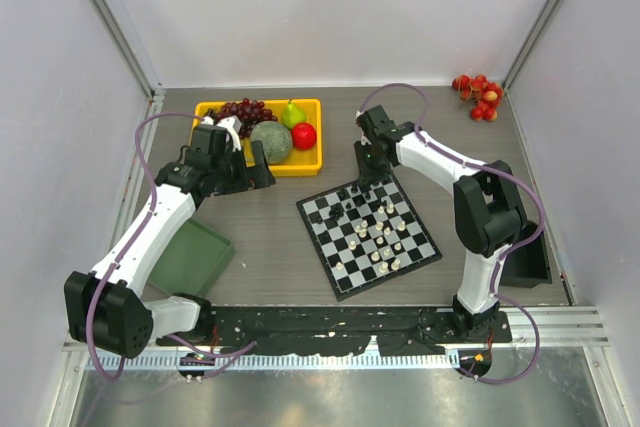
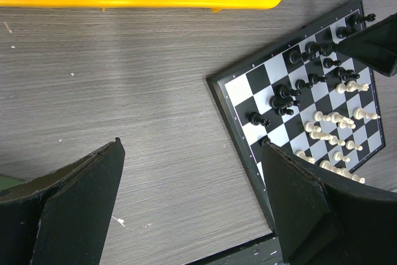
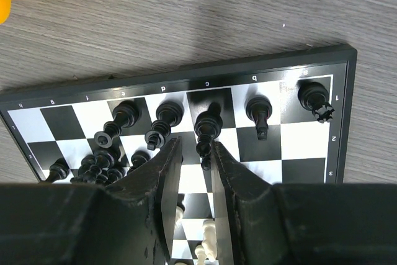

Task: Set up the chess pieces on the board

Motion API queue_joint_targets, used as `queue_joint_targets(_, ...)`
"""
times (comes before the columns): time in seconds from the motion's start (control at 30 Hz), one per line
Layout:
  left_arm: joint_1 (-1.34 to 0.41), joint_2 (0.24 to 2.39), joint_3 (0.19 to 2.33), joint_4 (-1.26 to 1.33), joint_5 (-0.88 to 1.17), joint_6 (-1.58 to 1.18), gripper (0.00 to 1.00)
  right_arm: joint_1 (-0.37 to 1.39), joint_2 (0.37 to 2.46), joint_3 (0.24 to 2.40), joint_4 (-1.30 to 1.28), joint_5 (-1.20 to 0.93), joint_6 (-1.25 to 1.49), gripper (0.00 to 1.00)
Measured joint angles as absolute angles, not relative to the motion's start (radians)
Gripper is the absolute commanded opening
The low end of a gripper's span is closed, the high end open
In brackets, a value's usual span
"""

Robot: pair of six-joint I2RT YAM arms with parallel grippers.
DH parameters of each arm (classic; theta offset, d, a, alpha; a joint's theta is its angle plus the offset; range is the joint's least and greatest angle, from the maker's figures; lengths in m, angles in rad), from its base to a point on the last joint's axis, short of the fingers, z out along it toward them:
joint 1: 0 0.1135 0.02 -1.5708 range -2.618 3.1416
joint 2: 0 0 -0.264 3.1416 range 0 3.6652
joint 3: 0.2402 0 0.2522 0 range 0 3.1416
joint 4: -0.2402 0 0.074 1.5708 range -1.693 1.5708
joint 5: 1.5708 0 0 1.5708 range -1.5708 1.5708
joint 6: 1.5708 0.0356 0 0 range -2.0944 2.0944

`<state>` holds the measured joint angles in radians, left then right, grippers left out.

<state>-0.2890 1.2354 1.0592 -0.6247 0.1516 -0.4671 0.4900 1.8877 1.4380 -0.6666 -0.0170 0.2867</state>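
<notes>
Chessboard (image 1: pixel 368 235) lies centre-right in your overhead view, turned diamond-wise on the table (image 1: pixel 270 237). Black chess pieces (image 3: pixel 167 116) crowd its upper rows; cream pieces (image 2: pixel 335 125) sit below. Your right gripper (image 3: pixel 193 153) hangs over the upper rows, jaws narrowly parted, a black piece (image 3: pixel 208 127) just at their tips; whether they pinch it, you cannot tell. Your left gripper (image 2: pixel 192 184) hovers beside the yellow tray (image 1: pixel 300 162), jaws spread wide.

White arm links, black joints, purple cables
</notes>
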Motion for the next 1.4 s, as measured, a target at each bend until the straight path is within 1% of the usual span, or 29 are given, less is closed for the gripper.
queue_joint_targets(0.33, -0.289, 1.235, 1.059, -0.625, 0.151, -0.467, 1.0, 0.49, 1.903, 1.438, -0.668, -0.015, 0.286, 0.3)
queue_joint_targets(0.4, -0.289, 1.235, 1.059, -0.625, 0.151, -0.467, 1.0, 0.49, 1.911, 1.438, -0.668, -0.015, 0.286, 0.28)
queue_joint_targets(0.5, -0.289, 1.235, 1.059, -0.624, 0.151, -0.467, 1.0, 0.49, 1.918, 1.438, -0.669, -0.014, 0.286, 0.22)
queue_joint_targets(0.63, -0.289, 1.235, 1.059, -0.624, 0.151, -0.467, 1.0, 0.49, 1.919, 1.438, -0.669, -0.013, 0.286, 0.18)
queue_joint_targets(1.3, -0.289, 1.235, 1.059, -0.624, 0.151, -0.467, 1.0, 0.49, 1.932, 1.452, -0.656, 0.038, 0.29, 0.19)
queue_joint_targets(1.37, -0.289, 1.235, 1.059, -0.624, 0.151, -0.467, 0.99, 0.49, 1.933, 1.453, -0.653, 0.039, 0.29, 0.2)
queue_joint_targets(1.4, -0.289, 1.235, 1.059, -0.624, 0.151, -0.467, 1.0, 0.49, 1.934, 1.453, -0.651, 0.039, 0.29, 0.24)
